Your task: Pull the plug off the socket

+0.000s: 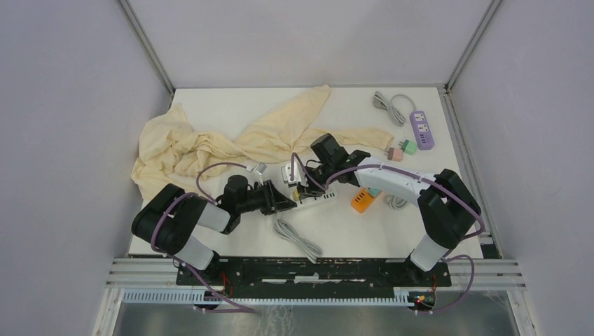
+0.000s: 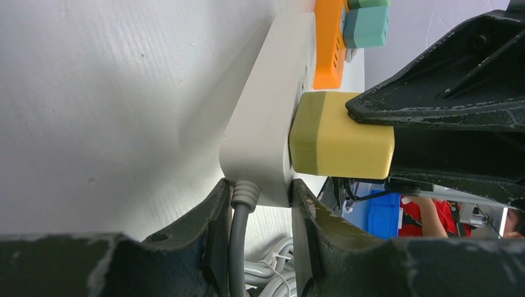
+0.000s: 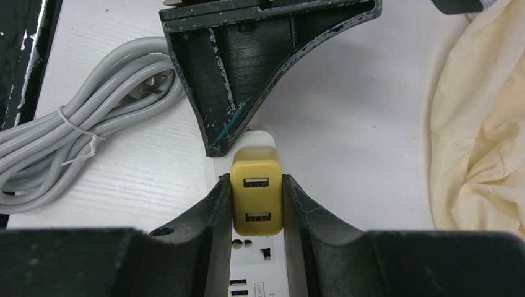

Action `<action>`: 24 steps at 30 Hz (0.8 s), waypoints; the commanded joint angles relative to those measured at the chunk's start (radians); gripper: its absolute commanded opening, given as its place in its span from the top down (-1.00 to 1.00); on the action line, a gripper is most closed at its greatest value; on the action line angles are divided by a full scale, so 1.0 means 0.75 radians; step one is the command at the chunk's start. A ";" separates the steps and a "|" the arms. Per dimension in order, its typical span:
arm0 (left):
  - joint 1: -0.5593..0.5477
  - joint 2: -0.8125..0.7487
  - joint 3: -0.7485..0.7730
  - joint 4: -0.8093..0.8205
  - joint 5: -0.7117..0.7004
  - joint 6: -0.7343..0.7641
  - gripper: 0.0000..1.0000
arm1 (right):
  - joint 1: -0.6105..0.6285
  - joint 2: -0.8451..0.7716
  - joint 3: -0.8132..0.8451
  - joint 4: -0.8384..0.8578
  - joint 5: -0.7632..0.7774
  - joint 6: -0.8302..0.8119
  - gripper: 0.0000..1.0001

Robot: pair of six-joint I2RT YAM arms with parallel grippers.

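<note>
- While the yellow plug (image 3: 255, 192) sits in the white power strip (image 2: 266, 111), mid-way along the counter (image 1: 231, 105) toward its near edge, the right gripper (image 3: 255, 185) has its jaws clamped on the plug's sides.
- The left gripper (image 2: 260, 192) pinches the strip's cable end between its jaws.

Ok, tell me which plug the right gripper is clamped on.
The yellow USB plug in the white strip, held by the right gripper; the teal plug is by the orange strip.

White tbl (image 1: 224, 105), cloth (image 1: 183, 150), pwr strip (image 1: 324, 197), cable (image 1: 298, 239)
</note>
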 commanded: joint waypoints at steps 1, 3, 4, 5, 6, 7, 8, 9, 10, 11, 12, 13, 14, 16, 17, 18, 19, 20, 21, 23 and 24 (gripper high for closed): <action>-0.011 -0.018 0.016 0.164 0.037 0.009 0.94 | -0.048 0.012 0.020 0.024 0.001 0.005 1.00; -0.009 -0.014 0.017 0.165 0.037 0.010 0.94 | -0.075 -0.015 -0.032 -0.003 -0.012 -0.114 1.00; -0.010 -0.010 0.020 0.165 0.037 0.010 0.94 | -0.081 -0.033 -0.055 -0.015 -0.041 -0.165 1.00; -0.009 -0.007 0.023 0.164 0.037 0.011 0.94 | -0.079 -0.046 -0.070 -0.012 -0.073 -0.185 1.00; -0.009 -0.002 0.027 0.163 0.037 0.012 0.94 | -0.073 -0.053 -0.076 -0.005 -0.112 -0.174 1.00; -0.009 0.002 0.032 0.163 0.037 0.014 0.94 | -0.060 -0.054 -0.074 -0.003 -0.135 -0.151 1.00; -0.010 0.007 0.038 0.162 0.038 0.016 0.94 | -0.039 -0.051 -0.064 0.001 -0.140 -0.124 1.00; -0.009 0.014 0.041 0.163 0.039 0.019 0.94 | -0.018 -0.046 -0.055 0.010 -0.138 -0.092 1.00; -0.008 0.018 0.044 0.163 0.039 0.021 0.94 | 0.003 -0.036 -0.046 0.027 -0.129 -0.051 1.00; -0.010 0.024 0.046 0.164 0.038 0.023 0.94 | 0.017 -0.025 -0.033 0.045 -0.116 0.000 1.00; -0.010 0.032 0.046 0.168 0.038 0.024 0.94 | 0.032 -0.014 -0.023 0.072 -0.104 0.062 1.00; -0.011 0.038 0.043 0.174 0.039 0.024 0.94 | 0.037 -0.003 -0.011 0.107 -0.083 0.135 1.00; -0.012 0.046 0.043 0.179 0.039 0.023 0.94 | 0.037 0.009 0.003 0.141 -0.059 0.242 1.00; -0.010 0.060 0.035 0.197 0.040 0.018 0.94 | 0.035 0.029 0.041 0.153 0.024 0.304 1.00; -0.010 0.064 0.031 0.204 0.041 0.016 0.94 | 0.030 0.037 0.057 0.145 0.064 0.306 1.00; -0.009 0.067 0.027 0.209 0.040 0.016 0.94 | 0.016 0.039 0.068 0.137 0.092 0.296 1.00; -0.010 0.068 0.025 0.210 0.038 0.016 0.94 | -0.002 0.040 0.070 0.125 0.102 0.274 1.00; -0.008 0.069 0.023 0.210 0.033 0.016 0.94 | -0.029 0.039 0.068 0.104 0.097 0.247 1.00; -0.008 0.069 0.022 0.210 0.031 0.018 0.94 | -0.056 0.037 0.063 0.079 0.081 0.205 1.00; -0.010 0.068 0.024 0.206 0.028 0.019 0.94 | -0.098 0.023 0.044 -0.010 0.015 0.083 1.00; -0.011 0.069 0.026 0.204 0.027 0.020 0.94 | -0.109 0.015 0.032 -0.049 -0.029 0.009 1.00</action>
